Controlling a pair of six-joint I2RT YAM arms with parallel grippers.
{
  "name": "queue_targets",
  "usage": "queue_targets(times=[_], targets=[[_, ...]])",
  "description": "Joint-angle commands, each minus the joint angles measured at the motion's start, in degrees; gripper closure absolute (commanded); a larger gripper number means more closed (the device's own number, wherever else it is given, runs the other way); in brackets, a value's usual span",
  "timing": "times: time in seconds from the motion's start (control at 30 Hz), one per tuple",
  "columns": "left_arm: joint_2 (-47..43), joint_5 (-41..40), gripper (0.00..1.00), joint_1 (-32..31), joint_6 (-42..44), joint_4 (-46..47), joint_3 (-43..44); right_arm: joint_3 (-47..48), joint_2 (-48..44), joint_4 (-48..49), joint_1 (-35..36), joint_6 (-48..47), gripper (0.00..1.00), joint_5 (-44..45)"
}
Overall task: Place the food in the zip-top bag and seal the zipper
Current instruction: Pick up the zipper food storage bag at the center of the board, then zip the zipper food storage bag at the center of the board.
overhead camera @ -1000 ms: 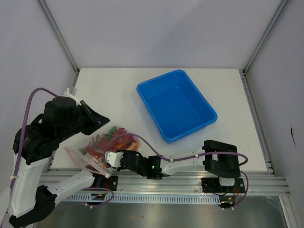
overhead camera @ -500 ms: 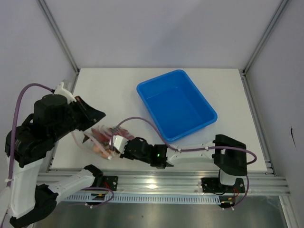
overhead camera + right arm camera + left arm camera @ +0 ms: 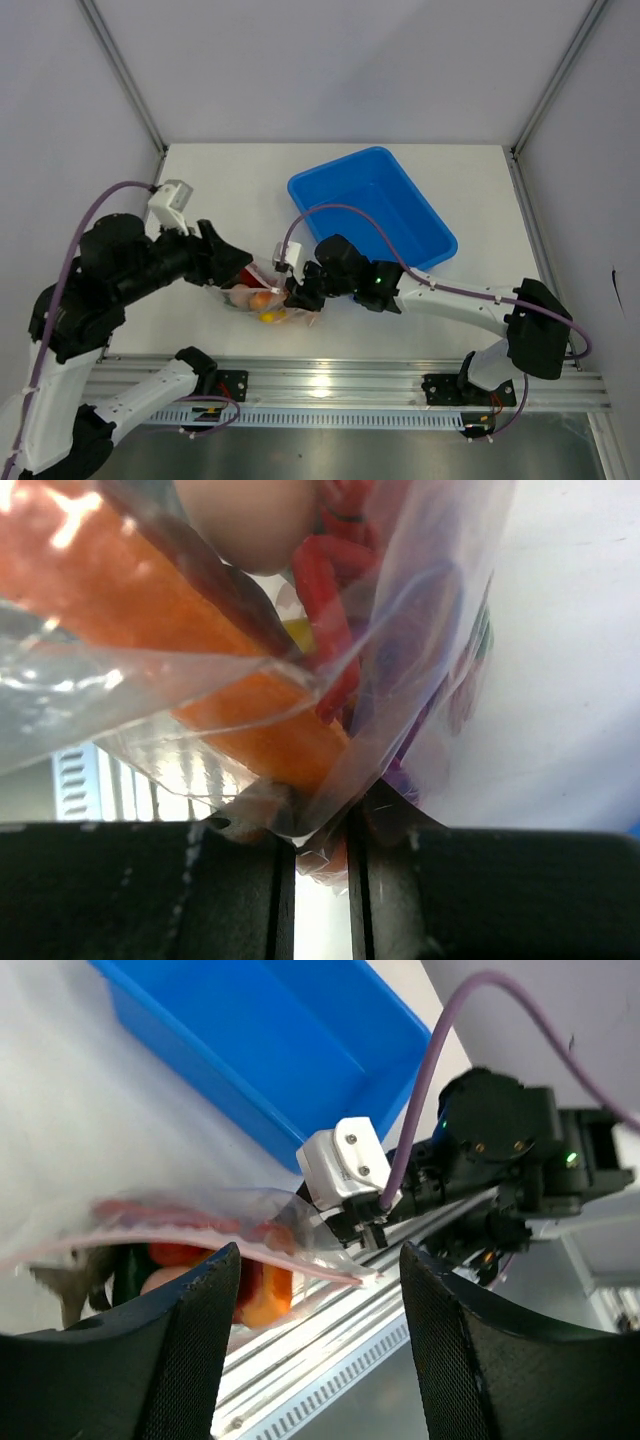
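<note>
My right arm has moved up and away from the near-left edge over the last second, bringing the zip-top bag (image 3: 265,300) with it. It now hangs over the white table (image 3: 220,180) between my two pincers, a little short of the blue tub (image 3: 372,222). My left pincer (image 3: 236,268), closed a second ago, has opened. Its fingers (image 3: 190,1350) stand spread, and the bag's top edge with its pinkish zipper strip (image 3: 315,1272) passes across the gap untouched. My right pincer (image 3: 297,291) is pressed nearly together on a corner of the film, which the wrist view shows wedged in the slit between the jaws. The toy food (image 3: 258,298) is inside: a pale egg (image 3: 250,520), a red chili (image 3: 325,610), an orange piece (image 3: 200,695) and something yellow (image 3: 270,317).

I judge the loaded bag light but floppy. The film is thin and slick and will crinkle under any pinch, and the food will shift and bulge the walls. The strip looks like the only stiff part, so that is where I would take hold, one pincer anchoring an end and the other pinching along it. Whether the zipper is already closed I cannot tell.
</note>
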Motion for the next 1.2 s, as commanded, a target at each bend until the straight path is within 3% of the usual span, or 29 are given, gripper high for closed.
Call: queue_targets(times=[0.0, 0.5, 0.77, 0.9, 1.17], targets=[[1.68, 9.93, 0.32, -0.22, 10.73, 9.02, -4.08, -0.65, -3.68, -3.66, -1.1, -0.58, 1.0, -10.18], [0.01, 7.21, 0.25, -5.85, 35.42, 13.15, -10.07, -2.94, -4.39, -4.98, -4.44, 2.5, 1.0, -15.37], [-0.07, 18.45, 0.24, -5.93, 46.24, 7.62, -13.05, -0.48, -3.25, -7.43, -6.02, 2.23, 1.0, -17.04], [-3.67, 20.3, 0.22, -6.11, 48.96, 10.43, -15.87, 0.49, -2.1, -8.14, -6.29, 2.32, 1.0, -18.44], [-0.61, 22.33, 0.22, -7.69, 54.94, 7.18, -16.22, 1.02, -1.13, -8.49, -6.37, 2.41, 1.0, -19.15]])
